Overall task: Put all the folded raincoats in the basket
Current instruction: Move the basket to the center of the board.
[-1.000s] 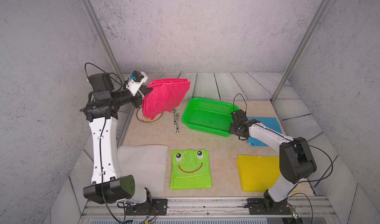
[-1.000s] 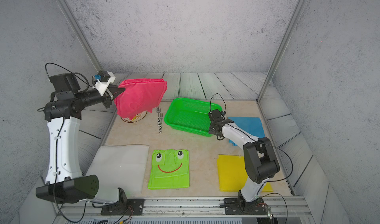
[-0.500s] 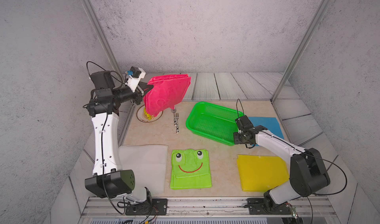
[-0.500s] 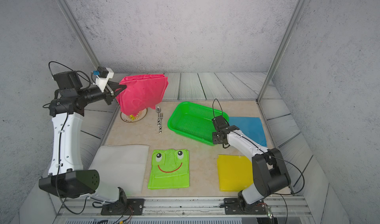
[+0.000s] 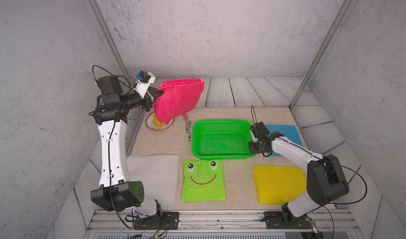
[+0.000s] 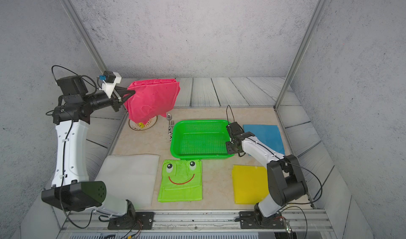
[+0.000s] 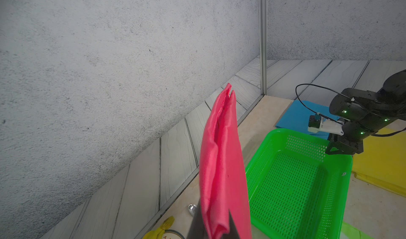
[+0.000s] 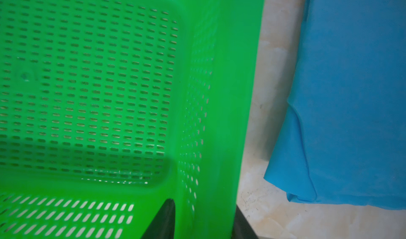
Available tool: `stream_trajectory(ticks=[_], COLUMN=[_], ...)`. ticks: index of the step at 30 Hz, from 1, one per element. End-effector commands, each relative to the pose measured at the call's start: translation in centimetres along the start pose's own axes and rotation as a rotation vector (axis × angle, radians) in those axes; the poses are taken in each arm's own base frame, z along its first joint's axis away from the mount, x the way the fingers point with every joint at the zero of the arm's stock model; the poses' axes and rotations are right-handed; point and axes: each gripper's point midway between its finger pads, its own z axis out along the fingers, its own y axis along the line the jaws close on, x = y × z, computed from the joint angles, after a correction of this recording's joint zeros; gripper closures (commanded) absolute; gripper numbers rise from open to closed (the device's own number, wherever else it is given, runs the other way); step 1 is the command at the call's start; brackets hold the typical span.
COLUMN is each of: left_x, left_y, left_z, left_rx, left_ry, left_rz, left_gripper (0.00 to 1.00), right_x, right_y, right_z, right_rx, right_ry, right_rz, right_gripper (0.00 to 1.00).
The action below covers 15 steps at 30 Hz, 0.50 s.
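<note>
At the far left of the tabletop, the left claw is closed on one edge of the folded pink raincoat of thin glossy fabric. The raincoat hangs in the air over a round white plate, not yet above the bright green rectangular perforated plastic basket. The right claw stands astride the basket's right wall, one finger inside and one outside, but is not yet clamped on it. Judgement: this is the carry. The raincoat should cross until its sagging lower corner is over the mesh floor, then descend before release, so that no fold drapes the rim. The left wrist view alone shows the raincoat's layers edge-on, parting slightly at the free end. The right wrist view alone shows the wall between the fingers and a blue folded sheet just beside the basket. In both top views the claw's own body covers that spot.
</note>
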Motion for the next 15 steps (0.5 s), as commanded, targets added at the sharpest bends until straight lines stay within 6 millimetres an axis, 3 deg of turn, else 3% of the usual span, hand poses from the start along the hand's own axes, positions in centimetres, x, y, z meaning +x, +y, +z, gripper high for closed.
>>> stream_trajectory(ticks=[1, 4, 9, 12, 15], left_x=[-1.0, -0.9, -0.9, -0.5, 0.4], left_y=[-0.8, -1.6, -3.3, -5.6, -7.7], left_z=[-0.3, 0.1, 0.8, 1.6, 2.9], left_rx=[0.044, 0.082, 0.147, 0.212, 0.268], left_ry=[-0.058, -0.070, -0.074, -0.044, 0.005], left_rz=[0.015, 0.011, 0.063, 0.141, 0.241], left_gripper=[1.00, 1.00, 1.00, 1.00, 1.00], right_x=[-0.4, -1.6, -4.2, -5.1, -4.7], right_y=[0.4, 0.7, 1.4, 3.6, 6.3], right_z=[-0.5, -1.8, -6.3, -10.0, -14.0], right_rx=[-0.013, -0.042, -0.104, -0.243, -0.403], right_ry=[0.007, -0.027, -0.147, -0.267, -0.419], right_rz=[-0.014, -0.009, -0.102, -0.249, -0.450], right_gripper=[0.53, 0.45, 0.40, 0.37, 0.30])
